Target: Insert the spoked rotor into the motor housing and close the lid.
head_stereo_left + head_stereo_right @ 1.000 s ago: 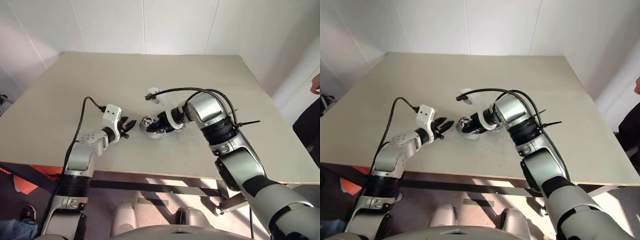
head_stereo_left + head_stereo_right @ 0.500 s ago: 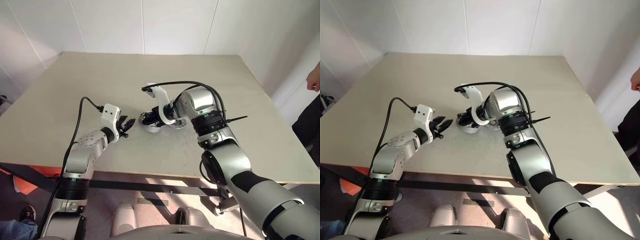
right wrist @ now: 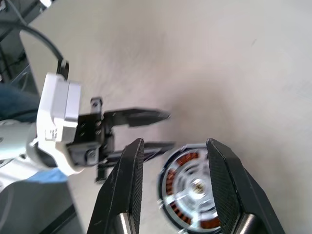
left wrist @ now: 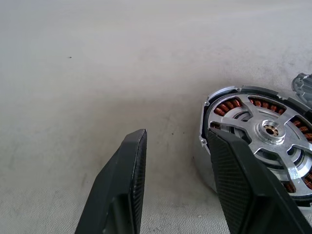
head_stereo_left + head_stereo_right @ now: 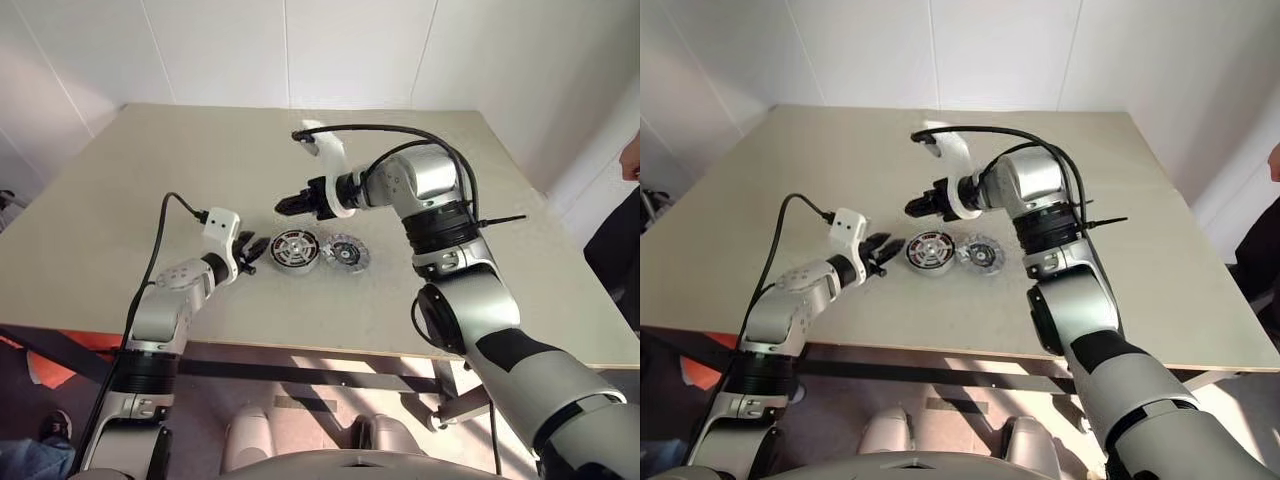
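Pale walls are backing a beige table (image 5: pixel 120 200). Left of centre, the left tool (image 5: pixel 257 251) is sitting with jaws parted and empty beside the motor housing (image 5: pixel 294 249). That housing is now showing the spoked rotor (image 4: pixel 269 130) seated among copper coils, so insertion looks done. Above, the right tool (image 5: pixel 283 205) has lifted off, opening and empty. Right of the housing, the ribbed lid (image 5: pixel 346 251) is waiting.

Copper coils ring the silver motor housing (image 4: pixel 253 139); black pincer fingers (image 4: pixel 124 185); beige table (image 5: pixel 200 160).

Lab: bare table (image 5: pixel 200 160), plain white walls (image 5: pixel 350 50).
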You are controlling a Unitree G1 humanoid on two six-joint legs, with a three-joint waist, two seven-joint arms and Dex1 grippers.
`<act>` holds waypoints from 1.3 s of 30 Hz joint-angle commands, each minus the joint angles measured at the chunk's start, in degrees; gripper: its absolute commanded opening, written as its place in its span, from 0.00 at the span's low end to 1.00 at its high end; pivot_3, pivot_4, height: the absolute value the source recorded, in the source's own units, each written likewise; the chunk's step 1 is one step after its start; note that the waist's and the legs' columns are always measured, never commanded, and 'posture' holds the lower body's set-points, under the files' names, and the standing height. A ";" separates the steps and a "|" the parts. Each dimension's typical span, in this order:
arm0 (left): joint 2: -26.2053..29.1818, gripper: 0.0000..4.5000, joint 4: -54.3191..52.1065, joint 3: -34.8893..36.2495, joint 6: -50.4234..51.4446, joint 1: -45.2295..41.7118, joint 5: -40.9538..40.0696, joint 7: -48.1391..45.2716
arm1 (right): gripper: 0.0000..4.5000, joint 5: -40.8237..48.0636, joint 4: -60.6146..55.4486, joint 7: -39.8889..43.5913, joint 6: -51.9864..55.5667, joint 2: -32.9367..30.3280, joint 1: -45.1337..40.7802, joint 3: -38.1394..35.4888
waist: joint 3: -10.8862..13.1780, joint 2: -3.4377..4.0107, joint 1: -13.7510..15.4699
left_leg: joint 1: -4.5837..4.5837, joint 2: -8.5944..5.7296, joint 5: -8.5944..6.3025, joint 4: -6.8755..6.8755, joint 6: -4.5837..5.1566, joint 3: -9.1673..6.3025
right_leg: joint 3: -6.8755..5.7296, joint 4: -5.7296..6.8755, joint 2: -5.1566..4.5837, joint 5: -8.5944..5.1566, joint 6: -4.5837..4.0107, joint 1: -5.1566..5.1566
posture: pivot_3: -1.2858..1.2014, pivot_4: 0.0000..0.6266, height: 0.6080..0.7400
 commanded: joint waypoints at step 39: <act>4.08 0.46 6.22 -0.90 -2.37 -6.39 0.51 -4.69 | 0.00 -3.14 -18.74 6.16 -13.57 -15.12 26.31 5.09 | -0.04 -0.04 -0.44 | 0.16 -0.05 -0.02 0.14 0.23 0.02 | 0.06 0.09 -0.01 0.01 -0.02 0.13 | 0.52 0.00 1.00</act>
